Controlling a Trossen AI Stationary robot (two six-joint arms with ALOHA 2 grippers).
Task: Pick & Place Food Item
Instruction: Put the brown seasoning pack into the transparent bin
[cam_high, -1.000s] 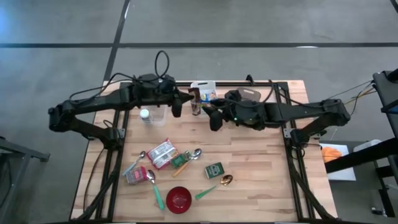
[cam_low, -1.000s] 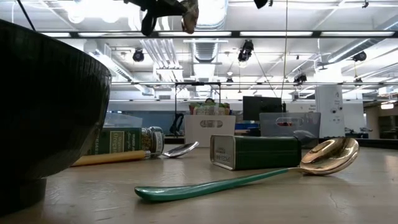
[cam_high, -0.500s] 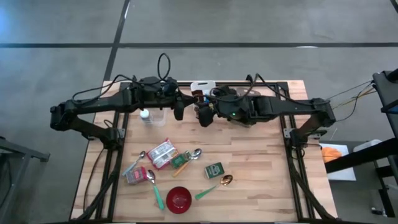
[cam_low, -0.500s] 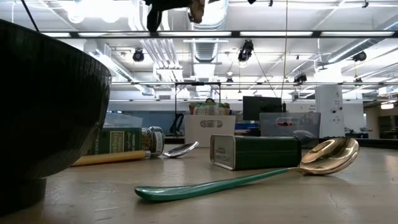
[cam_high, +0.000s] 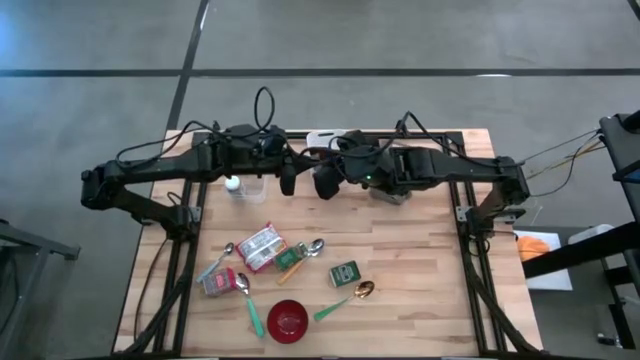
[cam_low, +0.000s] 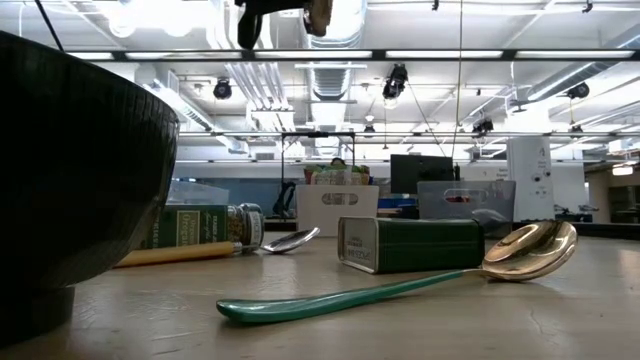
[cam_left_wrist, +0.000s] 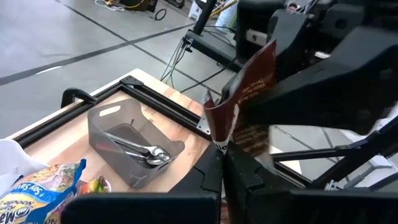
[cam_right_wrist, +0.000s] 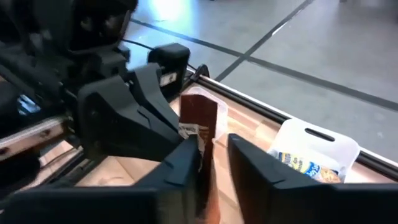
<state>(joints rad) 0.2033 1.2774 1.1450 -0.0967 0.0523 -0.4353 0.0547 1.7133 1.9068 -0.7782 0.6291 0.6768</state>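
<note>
A brown food packet (cam_left_wrist: 245, 93) hangs high above the table's far middle, between my two grippers. My left gripper (cam_high: 290, 178) reaches in from the table's left and is shut on it. My right gripper (cam_high: 325, 183) comes from the table's right, and its fingers are closed in on the same packet (cam_right_wrist: 200, 121). In the low view the packet (cam_low: 318, 15) and a dark gripper show at the very top, far above the table top. My left gripper pinches the packet's near lower edge (cam_left_wrist: 219, 138) between its two fingers, coming nearly level from the table's left. The packet stands up beyond the fingertips, lifted clear of the table. My right gripper has the packet's flat faces (cam_right_wrist: 201, 148) between its two fingers, slanting down from the table's right. The packet sticks out past the fingertips, upright and clear of everything below.
A white bin (cam_right_wrist: 314, 155) with snack bags stands at the far edge, and a grey bin (cam_left_wrist: 134, 146) holds spoons. A clear tub (cam_high: 243, 187) sits far left. At the near middle lie snack packets (cam_high: 262, 246), spoons, a green tin (cam_high: 345, 272) and a red bowl (cam_high: 287, 320).
My right gripper has moved toward the table's left and a little up, right up to the brown packet held by my left gripper. The packet has stayed aloft in about the same place.
</note>
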